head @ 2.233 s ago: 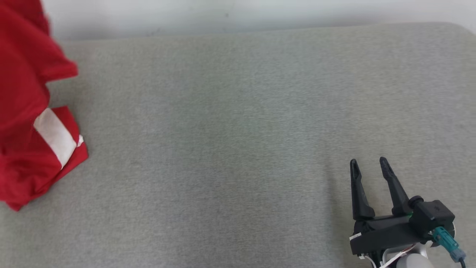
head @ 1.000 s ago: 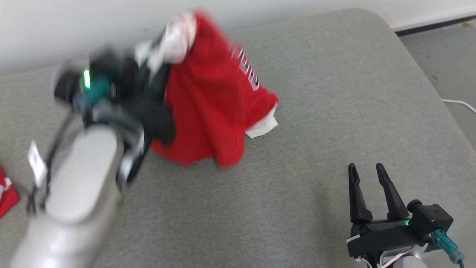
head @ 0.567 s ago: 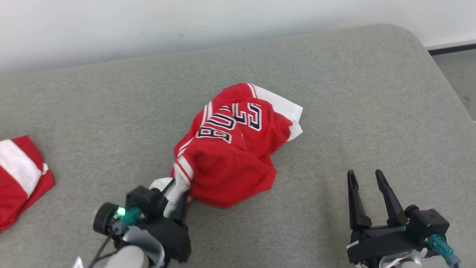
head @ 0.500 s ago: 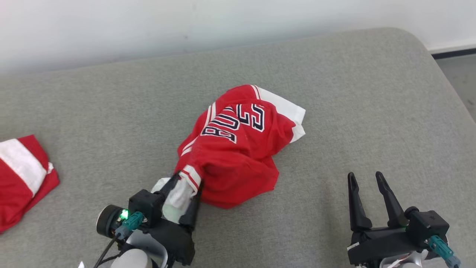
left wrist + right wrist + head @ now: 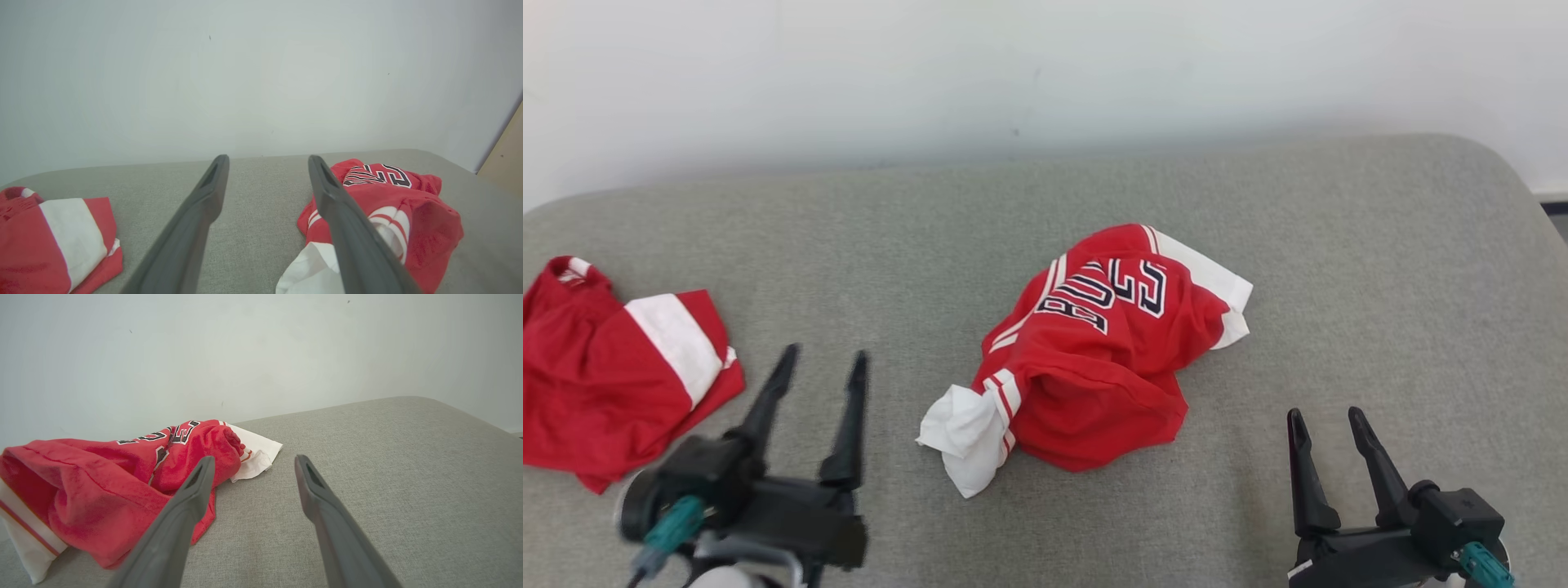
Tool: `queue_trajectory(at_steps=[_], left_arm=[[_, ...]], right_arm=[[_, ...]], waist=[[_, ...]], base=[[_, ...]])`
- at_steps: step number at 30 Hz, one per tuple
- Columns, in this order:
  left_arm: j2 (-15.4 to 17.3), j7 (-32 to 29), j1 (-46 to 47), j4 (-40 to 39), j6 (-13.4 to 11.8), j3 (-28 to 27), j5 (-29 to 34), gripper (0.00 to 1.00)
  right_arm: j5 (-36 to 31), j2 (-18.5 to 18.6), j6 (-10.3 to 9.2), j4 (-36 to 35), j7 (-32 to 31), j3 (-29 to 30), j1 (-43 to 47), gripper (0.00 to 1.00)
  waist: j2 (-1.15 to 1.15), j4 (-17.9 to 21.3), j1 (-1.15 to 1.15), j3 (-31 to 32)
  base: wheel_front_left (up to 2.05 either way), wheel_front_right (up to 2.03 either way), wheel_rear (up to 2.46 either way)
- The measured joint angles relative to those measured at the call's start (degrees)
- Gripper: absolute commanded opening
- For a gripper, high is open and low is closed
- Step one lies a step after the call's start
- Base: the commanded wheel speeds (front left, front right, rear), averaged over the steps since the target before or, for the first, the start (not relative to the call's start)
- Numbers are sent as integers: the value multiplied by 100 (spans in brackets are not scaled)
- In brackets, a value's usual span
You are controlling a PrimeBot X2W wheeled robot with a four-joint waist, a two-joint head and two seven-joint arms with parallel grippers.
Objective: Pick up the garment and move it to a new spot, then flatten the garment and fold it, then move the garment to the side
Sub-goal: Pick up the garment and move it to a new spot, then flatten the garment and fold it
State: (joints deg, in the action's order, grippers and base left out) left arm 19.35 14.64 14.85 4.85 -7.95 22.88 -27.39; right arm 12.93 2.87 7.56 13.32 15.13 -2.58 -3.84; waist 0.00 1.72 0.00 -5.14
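The garment (image 5: 1107, 351) lies crumpled in the middle of the grey cushion (image 5: 1339, 245), apart from both grippers: the left gripper (image 5: 823, 357) is open and empty to its near left, the right gripper (image 5: 1325, 415) open and empty to its near right. To flatten it well, I judge each should pinch one layer at an outer edge, left on the white bunch (image 5: 964, 425), right on the white hem (image 5: 1217, 286). They should then draw apart low over the cushion, keeping off the second garment (image 5: 613, 376) at the left.
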Motion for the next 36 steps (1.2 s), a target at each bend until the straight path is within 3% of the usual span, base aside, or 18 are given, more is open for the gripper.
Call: queue_trajectory(at_steps=[7, 11, 21, 36], left_arm=[[234, 33, -790, -345, -396, -717, -3, 100], [180, 48, -1261, -620, -459, -1191, 67, 100], [-266, 48, -1741, -539, 215, -1749, 331, 100], [-843, 48, -1706, -129, 851, -2203, 985, 100]], right_arm=[[-3, 1, 0, -16, -49, -23, 96, 100], [-3, 1, 0, -64, -85, -27, 167, 100], [-34, 1, 0, -165, -159, 5, 261, 100], [-34, 0, 0, -155, -160, -12, 276, 100]], waist=[[0, -185, -1, 271], [0, -229, -1, 374], [0, -297, -1, 338], [0, -290, 0, 313]], base=[[0, 0, 0], [0, 0, 0], [0, 0, 0], [0, 0, 0]])
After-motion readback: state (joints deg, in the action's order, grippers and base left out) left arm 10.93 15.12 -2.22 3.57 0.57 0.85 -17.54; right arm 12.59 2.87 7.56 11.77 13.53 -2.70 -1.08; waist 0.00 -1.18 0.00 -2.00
